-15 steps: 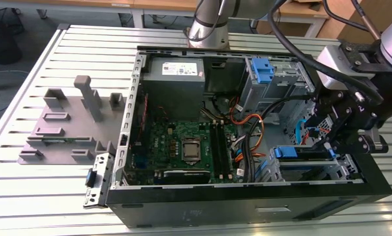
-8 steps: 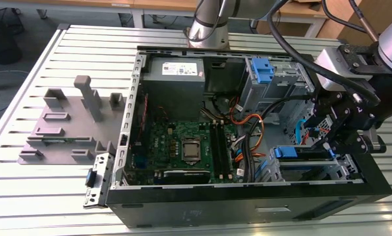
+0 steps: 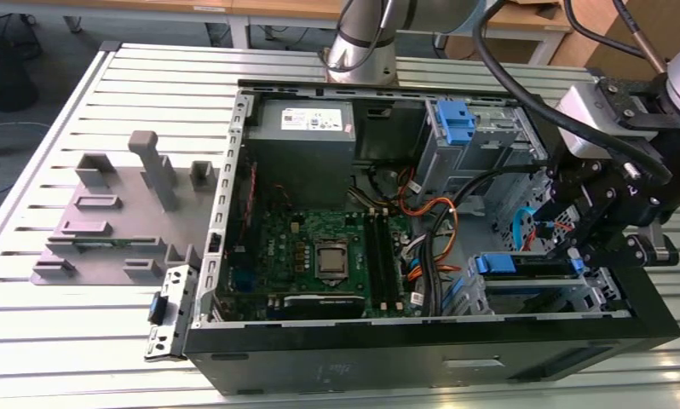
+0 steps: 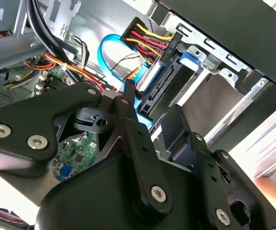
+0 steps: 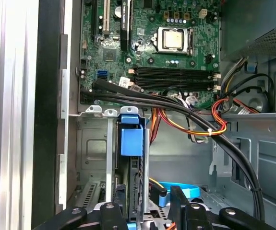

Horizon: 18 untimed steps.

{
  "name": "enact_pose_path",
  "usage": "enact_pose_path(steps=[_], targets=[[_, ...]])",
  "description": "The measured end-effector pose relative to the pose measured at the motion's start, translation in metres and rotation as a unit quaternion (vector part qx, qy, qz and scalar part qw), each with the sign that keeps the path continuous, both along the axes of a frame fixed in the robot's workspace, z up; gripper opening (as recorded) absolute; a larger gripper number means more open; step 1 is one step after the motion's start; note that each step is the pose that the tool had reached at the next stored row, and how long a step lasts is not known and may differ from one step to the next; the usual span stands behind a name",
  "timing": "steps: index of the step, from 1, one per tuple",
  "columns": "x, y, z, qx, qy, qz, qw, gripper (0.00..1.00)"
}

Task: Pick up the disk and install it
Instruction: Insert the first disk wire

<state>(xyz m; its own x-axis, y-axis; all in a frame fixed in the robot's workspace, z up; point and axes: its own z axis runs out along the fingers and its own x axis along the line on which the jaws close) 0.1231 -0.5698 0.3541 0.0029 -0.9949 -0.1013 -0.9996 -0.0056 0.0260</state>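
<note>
Your slatted aluminium table (image 3: 44,341) carries everything. On it the open black computer case (image 3: 408,354) lies on its side, with the arm reaching in at the exterior view's right end. Well apart from the pincer, outside the case at the exterior view's left, sits the grey plastic fixture of upright blocks (image 3: 112,221). Inside, the green motherboard (image 3: 306,247) covers the case floor away from the pincer. The grey power-supply box with a white sticker (image 3: 300,145) is also well apart from it, toward the arm's base. Your black two-fingered pincer (image 3: 575,251) hangs just over the silver sheet-metal drive cage (image 3: 533,294). Its fingers (image 5: 113,213) stand apart with nothing clamped between them. The flat silver-grey disk in its blue plastic carrier (image 3: 510,265) sits on edge in a slot of that cage, directly under the pincer, with a finger to either side of its edge. In the first wrist view its blue pull tab (image 5: 131,139) is at the end away from the pincer, and thick black cables (image 5: 176,108) run past beside it. In the second wrist view a bundle of red, yellow and black wires (image 4: 145,38) and a light-blue flat cable (image 4: 110,45) end close to the fingertips.
</note>
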Motion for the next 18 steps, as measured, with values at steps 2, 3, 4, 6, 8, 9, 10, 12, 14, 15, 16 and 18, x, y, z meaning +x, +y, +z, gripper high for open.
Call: enact_pose_path(steps=[2, 3, 4, 6, 8, 9, 10, 12, 14, 15, 16, 18], targets=[[0.0, -0.002, 0.0, -0.0001, 0.0, 0.0, 1.0, 0.49], [0.0, -0.0027, 0.0, -0.0001, 0.0, 0.0, 1.0, 0.49], [0.0, -0.003, 0.0, -0.0001, 0.0, 0.0, 1.0, 0.49], [-0.0001, -0.0029, -0.0001, 0.0, 0.0, 0.0, 1.0, 0.49], [-0.0012, -0.003, -0.0002, 0.0, -0.0001, 0.0, 1.0, 0.49], [-0.0015, -0.003, -0.0002, 0.0, -0.0001, 0.0, 1.0, 0.49], [-0.0015, -0.003, -0.0002, 0.0, -0.0001, 0.0, 1.0, 0.49], [-0.0016, -0.003, -0.0002, -0.0001, -0.0001, 0.0, 1.0, 0.49], [-0.0017, -0.003, -0.0002, -0.0001, -0.0001, 0.0, 1.0, 0.49], [-0.0017, -0.003, -0.0002, 0.0, -0.0001, 0.0, 1.0, 0.49], [-0.0017, -0.003, -0.0002, -0.0001, -0.0001, 0.0, 1.0, 0.49], [-0.0018, -0.003, -0.0002, -0.0001, -0.0001, 0.0, 1.0, 0.49]])
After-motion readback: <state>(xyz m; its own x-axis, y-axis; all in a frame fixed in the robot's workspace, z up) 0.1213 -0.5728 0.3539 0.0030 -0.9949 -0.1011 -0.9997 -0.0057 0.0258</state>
